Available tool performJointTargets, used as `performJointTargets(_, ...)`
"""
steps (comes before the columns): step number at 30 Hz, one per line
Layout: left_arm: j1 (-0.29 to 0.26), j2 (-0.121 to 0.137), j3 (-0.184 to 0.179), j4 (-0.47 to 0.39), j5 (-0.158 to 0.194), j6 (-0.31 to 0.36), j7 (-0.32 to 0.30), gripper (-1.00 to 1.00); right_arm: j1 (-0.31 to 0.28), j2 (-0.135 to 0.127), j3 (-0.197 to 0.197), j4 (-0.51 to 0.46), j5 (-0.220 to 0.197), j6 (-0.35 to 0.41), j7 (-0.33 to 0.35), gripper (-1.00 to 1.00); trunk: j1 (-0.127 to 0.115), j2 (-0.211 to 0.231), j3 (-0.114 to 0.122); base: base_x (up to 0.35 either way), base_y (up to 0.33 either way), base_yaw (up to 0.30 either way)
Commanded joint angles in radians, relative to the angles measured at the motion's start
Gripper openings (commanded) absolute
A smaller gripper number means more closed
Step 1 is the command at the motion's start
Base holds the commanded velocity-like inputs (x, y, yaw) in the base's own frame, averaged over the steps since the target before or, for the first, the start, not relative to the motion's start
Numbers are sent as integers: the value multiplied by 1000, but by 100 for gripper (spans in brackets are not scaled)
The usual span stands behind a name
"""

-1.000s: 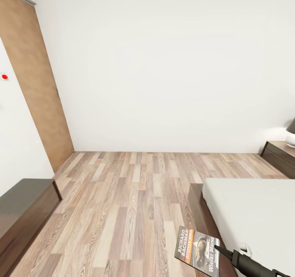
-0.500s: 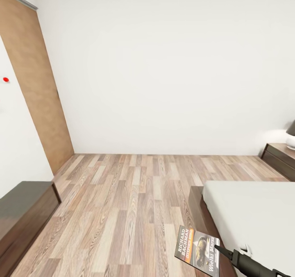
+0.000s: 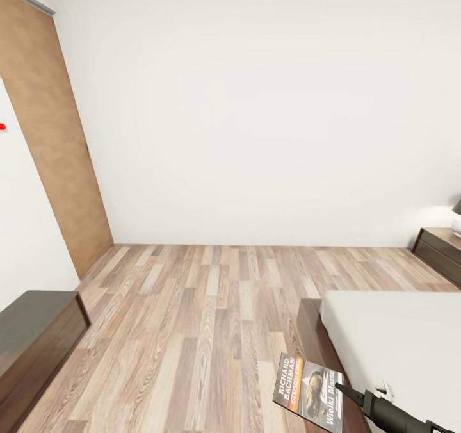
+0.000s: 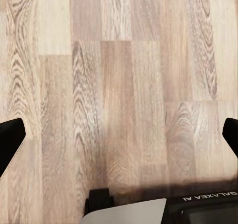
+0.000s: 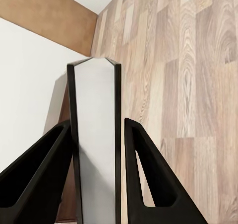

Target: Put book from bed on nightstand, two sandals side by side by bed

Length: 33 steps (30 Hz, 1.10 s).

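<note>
- The book (image 3: 308, 391) is gripped edge-on in the right end effector (image 5: 99, 134), held over the floor (image 3: 205, 330) beside the bed (image 3: 397, 337).
- A nightstand (image 3: 440, 244) is seen far off to the right, beyond the bed; the right arm is judged nearer.
- The left end effector (image 4: 119, 139) is spread open, empty.
</note>
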Motion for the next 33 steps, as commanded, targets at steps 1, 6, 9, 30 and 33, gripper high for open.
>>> performJointTargets(1, -1, 0, -8, 0, 11, -2, -4, 100, -2, 0, -1, 3, -5, 8, 5, -100, 1, -1, -1, 325, 0, 0)
performJointTargets(6, -1, 0, -9, 0, 11, -2, -4, 100, -2, 0, -1, 3, -4, 8, 5, -100, 1, -1, -1, 329, 0, 0)
performJointTargets(9, -1, -1, -9, 0, 11, -2, -4, 100, -2, 0, 0, 3, -4, 8, 6, -100, 1, -1, -1, 331, 0, 0)
performJointTargets(30, -1, 0, -8, 0, 11, -2, -4, 100, -2, 1, 0, 3, -4, 8, 5, -100, 1, -1, -1, 331, 0, -6)
performJointTargets(33, -1, 0, -8, 0, 11, -2, -4, 100, -2, 1, 0, 3, -4, 8, 5, -100, 1, -1, -1, 332, 0, -63)
